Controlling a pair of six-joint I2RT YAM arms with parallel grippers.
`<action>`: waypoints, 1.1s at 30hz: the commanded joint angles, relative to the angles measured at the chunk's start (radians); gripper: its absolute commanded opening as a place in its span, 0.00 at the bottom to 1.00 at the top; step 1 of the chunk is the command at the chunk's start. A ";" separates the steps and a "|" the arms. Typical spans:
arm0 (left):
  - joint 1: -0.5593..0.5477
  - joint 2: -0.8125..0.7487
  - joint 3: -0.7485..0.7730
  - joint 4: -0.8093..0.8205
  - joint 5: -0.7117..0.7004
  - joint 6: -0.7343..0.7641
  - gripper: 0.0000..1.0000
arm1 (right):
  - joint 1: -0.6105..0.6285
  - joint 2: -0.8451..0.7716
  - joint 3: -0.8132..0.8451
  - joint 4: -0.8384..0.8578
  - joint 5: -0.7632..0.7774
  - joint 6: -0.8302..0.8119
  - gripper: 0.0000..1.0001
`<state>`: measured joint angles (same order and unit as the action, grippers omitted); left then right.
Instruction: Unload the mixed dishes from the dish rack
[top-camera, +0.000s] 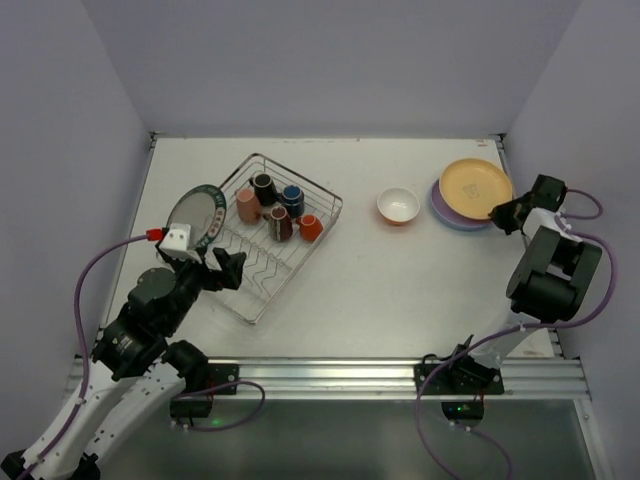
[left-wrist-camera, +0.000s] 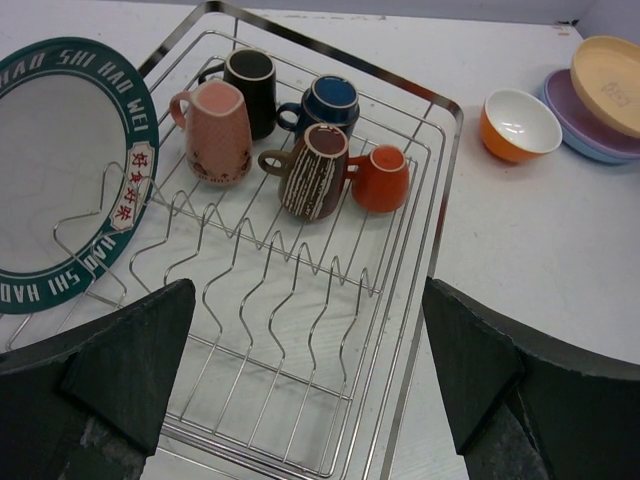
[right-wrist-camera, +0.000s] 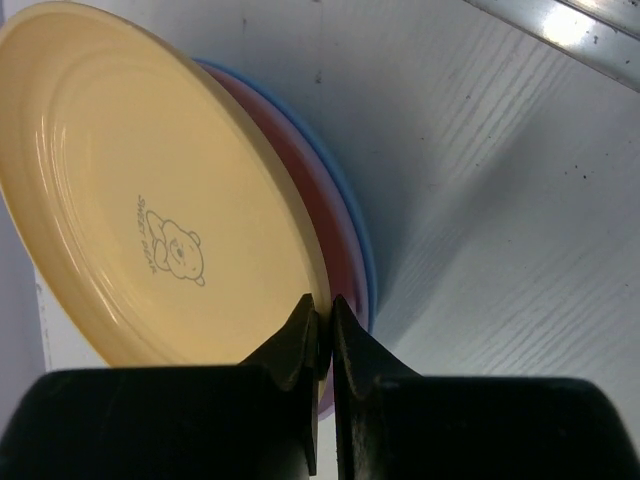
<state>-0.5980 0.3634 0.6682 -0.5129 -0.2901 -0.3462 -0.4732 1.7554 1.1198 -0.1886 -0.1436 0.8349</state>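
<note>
white table (top-camera: 400, 285), pale purple walls (top-camera: 330, 60)

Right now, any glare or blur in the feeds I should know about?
Top view: even light, soft shadows, nothing blown out. Left wrist: mugs and rack sharp. Right wrist: glare on the rail; yellow plate print readable.

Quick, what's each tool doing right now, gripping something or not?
Left tool: open, holding nothing.
Right tool: closed on the rim of the yellow plate.
</note>
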 joint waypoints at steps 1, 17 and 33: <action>-0.005 0.005 -0.013 0.057 0.014 0.023 1.00 | 0.001 0.015 0.029 0.024 0.022 -0.025 0.00; -0.005 0.002 -0.015 0.059 0.009 0.026 1.00 | 0.019 0.018 -0.014 0.057 -0.013 -0.036 0.08; -0.003 -0.006 -0.009 0.051 -0.011 0.021 1.00 | 0.027 -0.016 -0.018 0.023 -0.022 -0.026 0.35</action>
<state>-0.5980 0.3588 0.6563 -0.5014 -0.2771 -0.3462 -0.4461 1.7901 1.1065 -0.1768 -0.1677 0.8116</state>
